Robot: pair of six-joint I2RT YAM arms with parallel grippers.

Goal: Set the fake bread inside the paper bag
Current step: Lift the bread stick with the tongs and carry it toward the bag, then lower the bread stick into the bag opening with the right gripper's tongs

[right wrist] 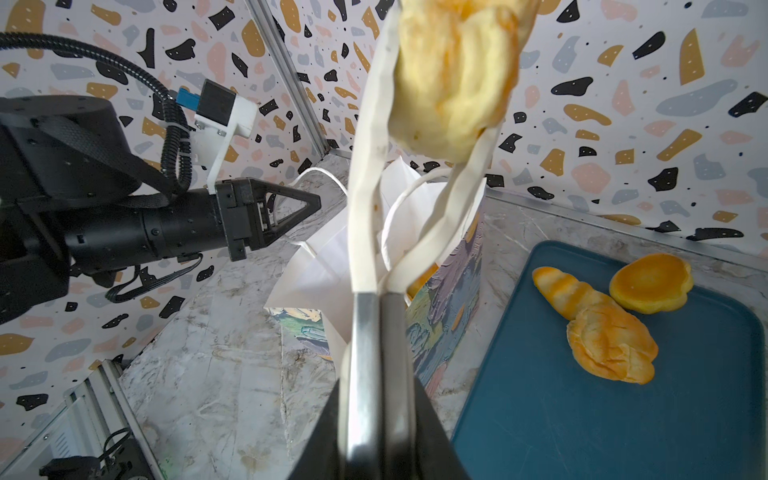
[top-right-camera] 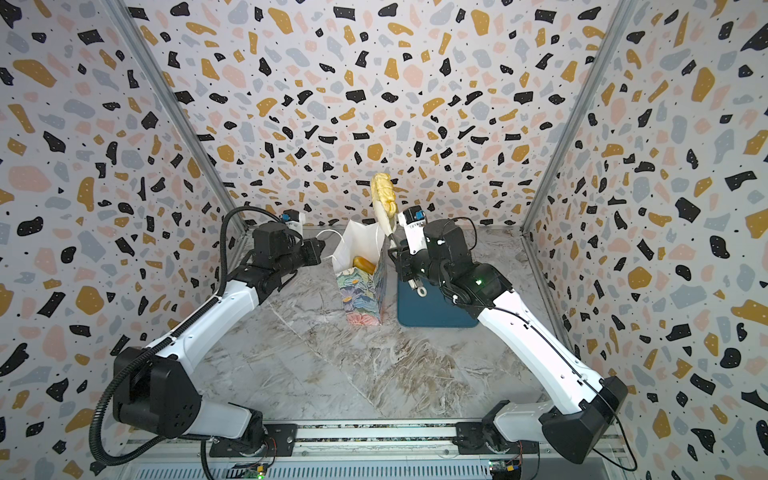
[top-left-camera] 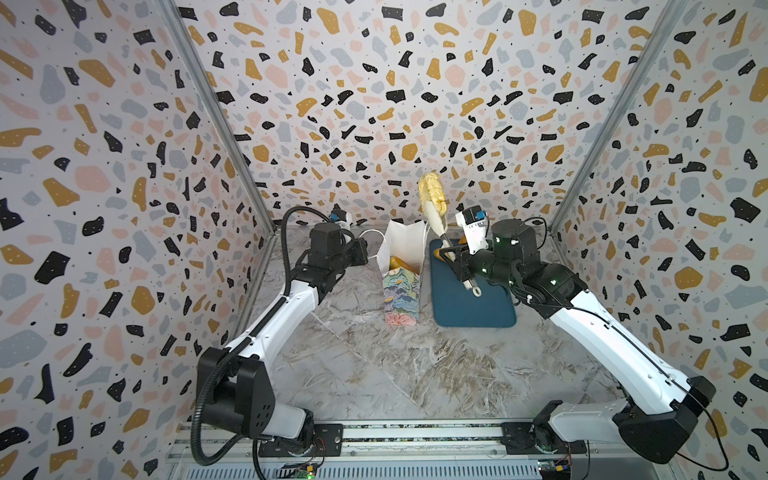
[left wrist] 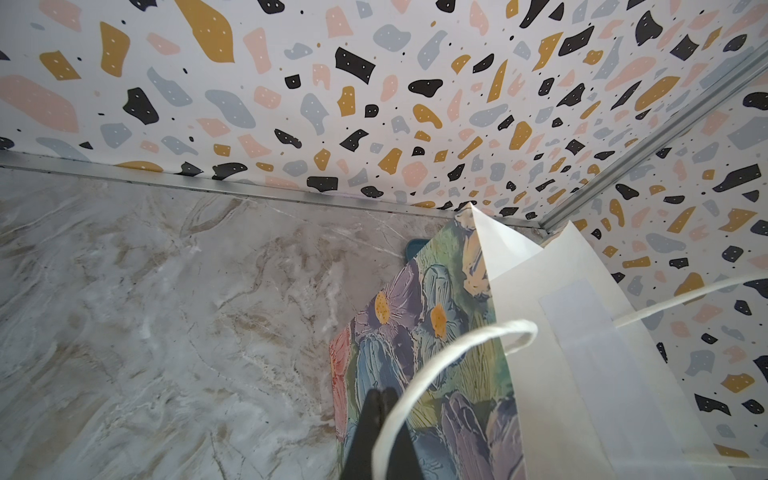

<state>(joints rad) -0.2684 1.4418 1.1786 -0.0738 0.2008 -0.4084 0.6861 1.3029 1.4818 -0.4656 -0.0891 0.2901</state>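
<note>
pale loaf [top-left-camera: 432, 193] pinched in tongs [top-left-camera: 437, 226], high up by the bag [top-left-camera: 401, 299]
right gripper [top-left-camera: 451, 254] clamps the tongs; left gripper [top-left-camera: 363, 251] is closed at the cord handle [left wrist: 478, 332] — hold unclear. centre the loaf over the mouth, lower it inside, then ease off — mind the cords

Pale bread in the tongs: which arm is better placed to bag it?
Right. The right gripper holds the tongs clamping the pale bread, raised beside the open paper bag; the left gripper is shut, without bread.

paper bag [top-left-camera: 401, 299]: pastel floral; tray [top-left-camera: 473, 307]: dark teal; bread [top-left-camera: 431, 192]: pale yellow; tongs [right wrist: 363, 187]: cream
</note>
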